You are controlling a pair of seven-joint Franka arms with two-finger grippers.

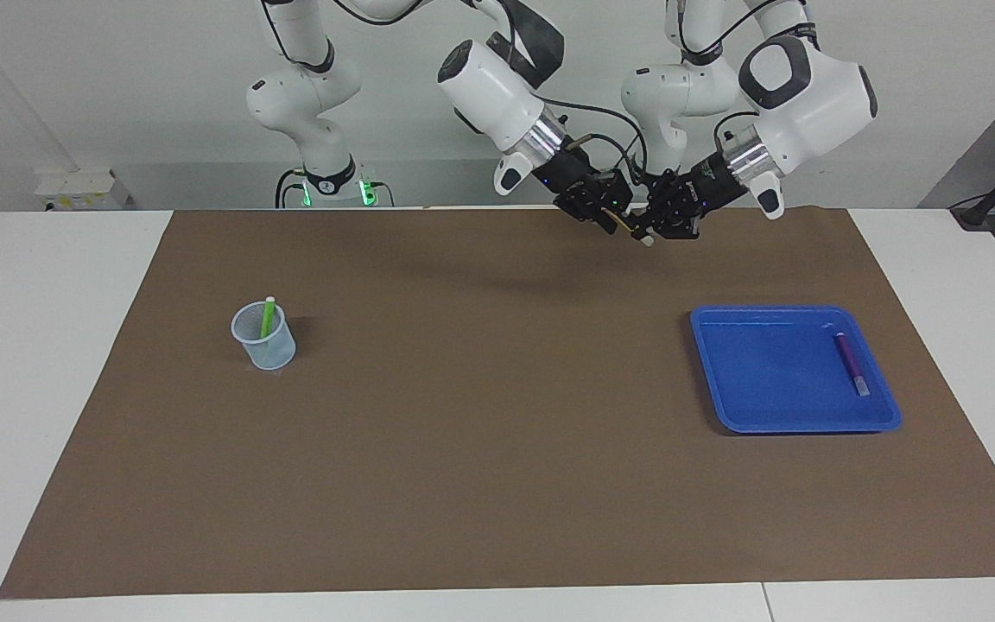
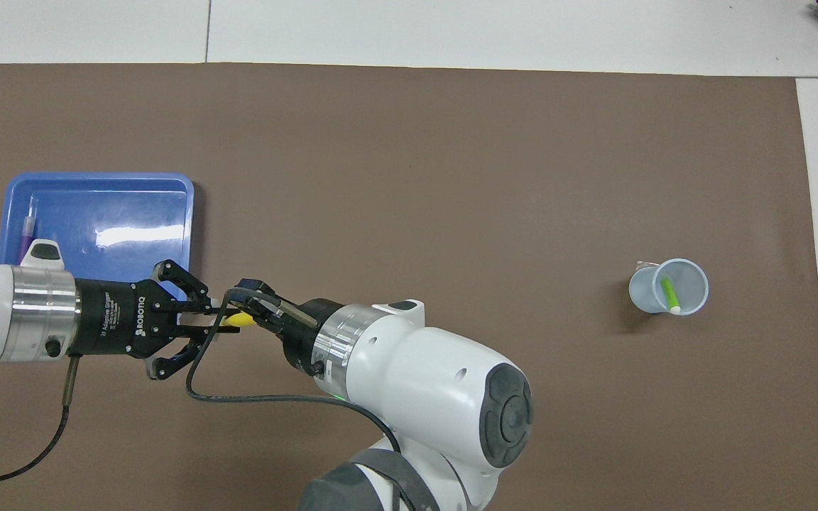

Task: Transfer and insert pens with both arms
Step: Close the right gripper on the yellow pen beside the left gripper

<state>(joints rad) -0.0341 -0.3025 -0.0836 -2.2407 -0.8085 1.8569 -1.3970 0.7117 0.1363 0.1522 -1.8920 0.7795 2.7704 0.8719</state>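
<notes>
Pens are the job, and the yellow pen (image 2: 241, 320) hangs in the air between the 2 pincers, above the brown mat (image 1: 497, 484) toward the left arm's end of the worktop (image 1: 48, 363). The left pincer (image 2: 211, 318) is clamped shut on one end of it. The right pincer (image 2: 251, 305) sits at the other end; whether its fingers are closed on the pen I cannot tell.

Judged from this, the handover is the risk: if the left pincer lets go before the right one has a firm hold, the pen would drop to the mat, and a grip so near the end could let it swing or slip.

Its long axis runs roughly from one pincer to the other, along the worktop's length, with the pale tip tilted down in the facing view.

Farther out, the purple pen (image 1: 851, 363) lies flat in the blue tray (image 1: 774, 423), and the green pen (image 1: 267, 317) leans in the clear cup (image 1: 266, 345) at the right arm's end.
</notes>
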